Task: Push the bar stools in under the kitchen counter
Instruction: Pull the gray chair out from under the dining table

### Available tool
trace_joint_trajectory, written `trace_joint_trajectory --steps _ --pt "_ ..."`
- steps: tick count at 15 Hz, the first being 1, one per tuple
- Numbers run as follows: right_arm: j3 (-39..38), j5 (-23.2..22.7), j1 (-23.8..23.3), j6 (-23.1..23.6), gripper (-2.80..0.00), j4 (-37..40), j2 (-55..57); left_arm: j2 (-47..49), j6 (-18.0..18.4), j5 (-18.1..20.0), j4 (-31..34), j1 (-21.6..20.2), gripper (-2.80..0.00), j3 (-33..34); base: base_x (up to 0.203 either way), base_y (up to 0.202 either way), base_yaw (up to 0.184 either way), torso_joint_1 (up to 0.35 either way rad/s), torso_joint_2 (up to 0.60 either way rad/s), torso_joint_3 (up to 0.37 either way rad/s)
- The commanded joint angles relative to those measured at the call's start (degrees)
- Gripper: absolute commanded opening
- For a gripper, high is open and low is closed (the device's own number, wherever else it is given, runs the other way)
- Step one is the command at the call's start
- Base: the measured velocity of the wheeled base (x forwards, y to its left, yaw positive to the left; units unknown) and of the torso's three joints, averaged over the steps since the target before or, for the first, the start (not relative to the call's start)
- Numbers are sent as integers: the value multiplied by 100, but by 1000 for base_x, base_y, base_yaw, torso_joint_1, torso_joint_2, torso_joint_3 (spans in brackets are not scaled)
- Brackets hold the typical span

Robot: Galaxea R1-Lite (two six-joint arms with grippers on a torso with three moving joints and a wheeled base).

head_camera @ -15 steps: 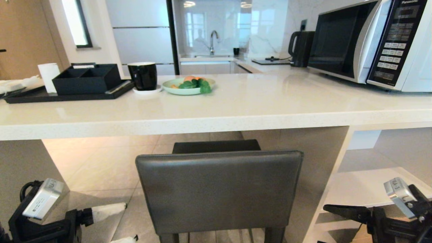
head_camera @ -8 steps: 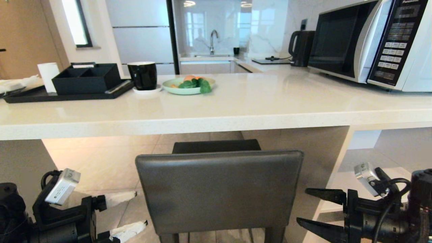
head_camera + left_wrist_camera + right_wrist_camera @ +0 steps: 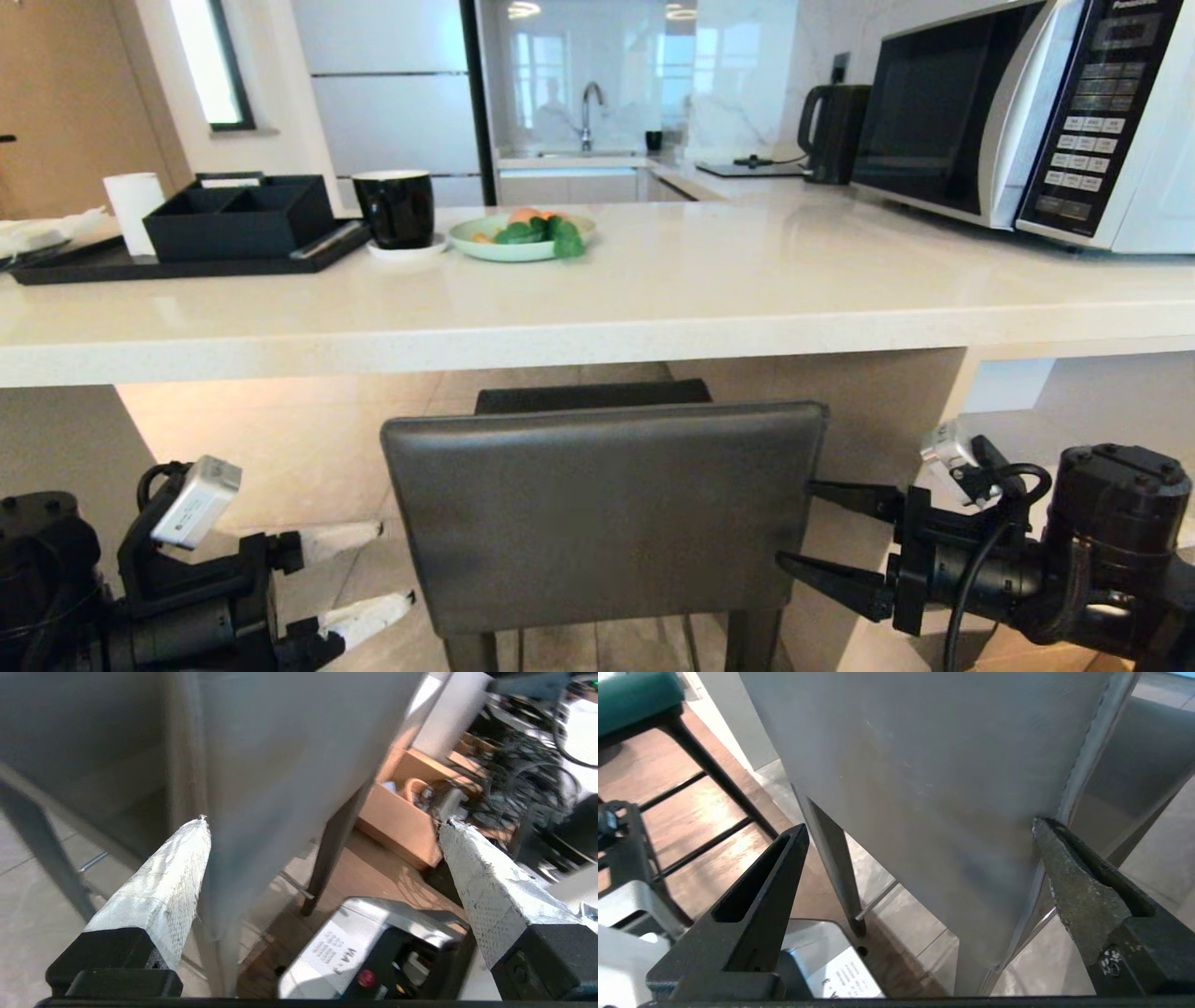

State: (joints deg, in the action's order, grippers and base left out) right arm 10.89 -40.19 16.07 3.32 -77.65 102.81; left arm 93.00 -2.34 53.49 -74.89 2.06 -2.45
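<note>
Head view: you have the grey leather bar stool with the square back point(image 3: 605, 513) centred before you, its dark seat reaching under the edge of the thick, glossy off-white stone-look worktop point(image 3: 597, 308). The left tool point(image 3: 369, 577), white-wrapped fingers spread wide, sits just beside the backrest's left edge and holds nothing. The right tool point(image 3: 822, 537), black fingers equally wide, flanks the right edge.

Left wrist view: the backrest's edge point(image 3: 261, 788) stands between your left tool's fingers point(image 3: 161, 891), nearer one; contact cannot be confirmed.

Right wrist view: the backrest fills the gap between the right tool's fingers point(image 3: 1069, 882). A teal padded stool point(image 3: 635, 695) with thin black legs stands apart on wooden floor.
</note>
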Motion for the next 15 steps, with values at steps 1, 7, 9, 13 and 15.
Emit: trace_joint_trajectory --steps 1,7,9,13,15 --pt "10 -31 -42 2 0 -57 169 104 -3 30 -52 -4 0 -71 0 0 0 0 0 0" --pt "-192 -94 -411 -7 0 -48 -174 182 -3 37 -50 12 0 -88 0 0 0 0 0 0" --pt "-132 -85 -411 -7 0 -48 -120 233 -8 38 -44 47 0 -207 0 0 0 0 0 0" --pt "456 -94 -406 -83 0 -48 358 532 5 38 -52 55 0 -499 0 0 0 0 0 0" --pt "676 -93 -417 -94 0 -48 559 563 6 47 -52 75 0 -557 0 0 0 0 0 0"
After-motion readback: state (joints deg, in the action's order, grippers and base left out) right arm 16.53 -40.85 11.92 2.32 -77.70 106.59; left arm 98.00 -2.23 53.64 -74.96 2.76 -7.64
